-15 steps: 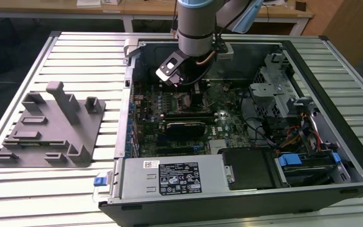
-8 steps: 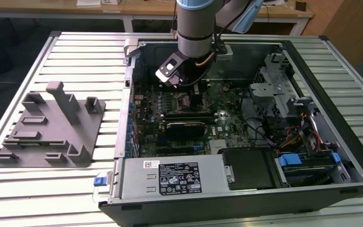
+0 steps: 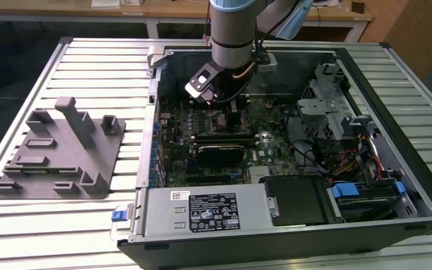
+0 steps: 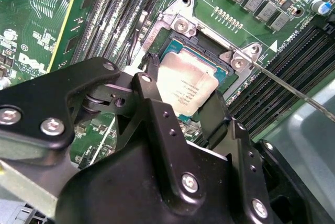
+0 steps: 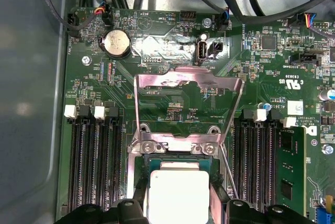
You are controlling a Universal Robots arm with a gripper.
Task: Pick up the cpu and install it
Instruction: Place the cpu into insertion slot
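Note:
The cpu [image 4: 184,85], a square chip with a silvery top plate, lies level over the open socket [image 4: 207,51] on the green motherboard; whether it is fully seated I cannot tell. My gripper [image 4: 183,92] is part open around it, one black finger [image 4: 150,75] beside one edge and the other beside the opposite edge. In the first wrist view the cpu [image 5: 178,195] sits between the two fingertips [image 5: 137,205], below the raised metal load plate [image 5: 188,101]. In the exterior view the gripper [image 3: 217,104] hangs inside the computer case [image 3: 396,169], low over the board.
The socket lever [image 4: 293,92] sticks out sideways beside the socket. Memory slots [image 5: 97,166] flank the socket, with a module [image 5: 290,174] in one. A grey fixture block [image 3: 58,152] lies on the slatted table. Power supply [image 3: 205,211] and drive cage [image 3: 336,112] crowd the case.

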